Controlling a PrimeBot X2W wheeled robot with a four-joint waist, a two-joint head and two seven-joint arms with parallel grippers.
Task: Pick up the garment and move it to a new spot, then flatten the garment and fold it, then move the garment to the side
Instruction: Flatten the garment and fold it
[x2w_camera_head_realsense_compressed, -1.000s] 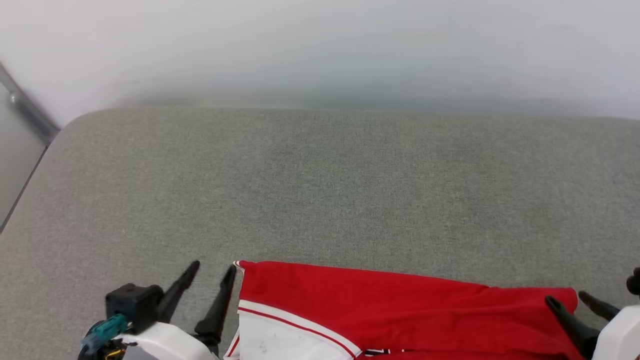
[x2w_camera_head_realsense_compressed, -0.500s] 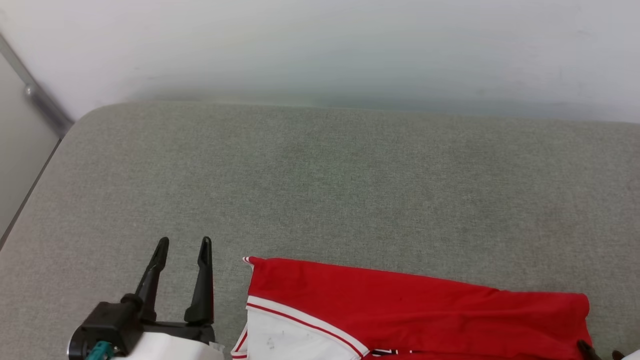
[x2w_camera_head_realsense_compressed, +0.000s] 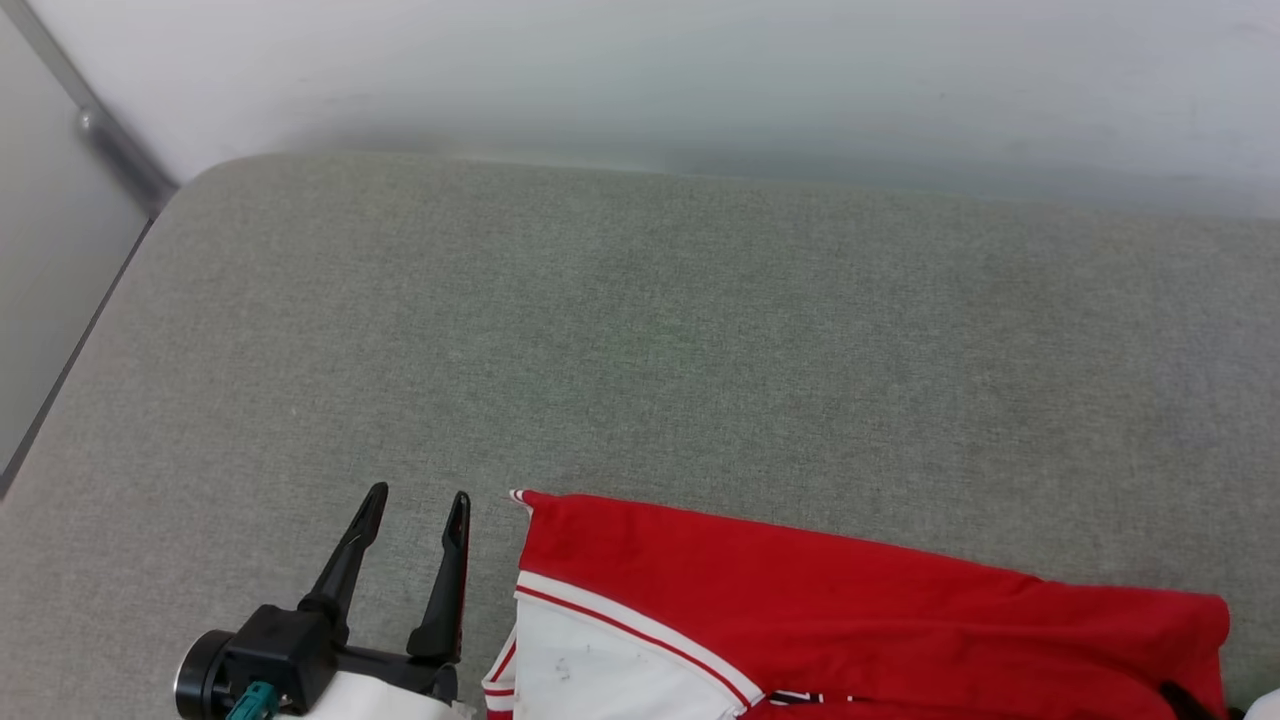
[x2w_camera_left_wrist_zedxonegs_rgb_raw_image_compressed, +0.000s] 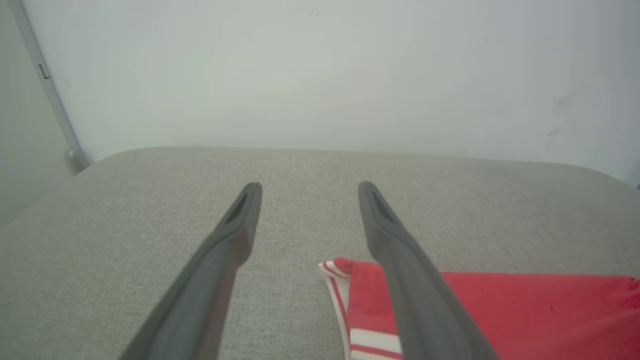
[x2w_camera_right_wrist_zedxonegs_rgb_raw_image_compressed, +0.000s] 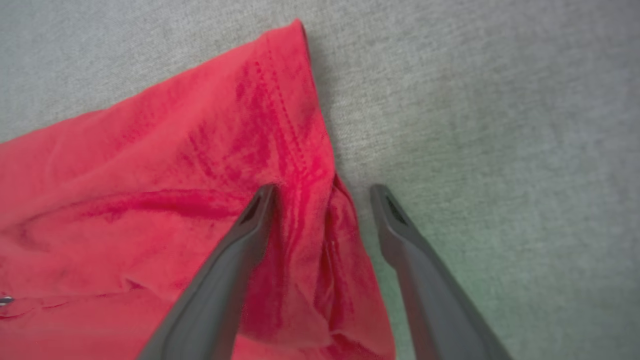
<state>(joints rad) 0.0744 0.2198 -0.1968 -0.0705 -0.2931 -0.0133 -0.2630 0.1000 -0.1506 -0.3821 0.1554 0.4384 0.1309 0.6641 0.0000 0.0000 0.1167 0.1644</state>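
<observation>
Since a second ago the left gripper (x2w_camera_head_realsense_compressed: 419, 493) has shifted slightly in the air beside the garment's left corner, and the head camera has shifted too. The garment lies as a red band along the bench's (x2w_camera_head_realsense_compressed: 640, 330) near edge, a white sleeve (x2w_camera_head_realsense_compressed: 600, 670) showing at its left, so a fold seems laid. The left gripper stands just beside that corner, spread and empty. The right gripper (x2w_camera_right_wrist_zedxonegs_rgb_raw_image_compressed: 324, 190), also spread, straddles the right hem without pinching, freshly lowered.
</observation>
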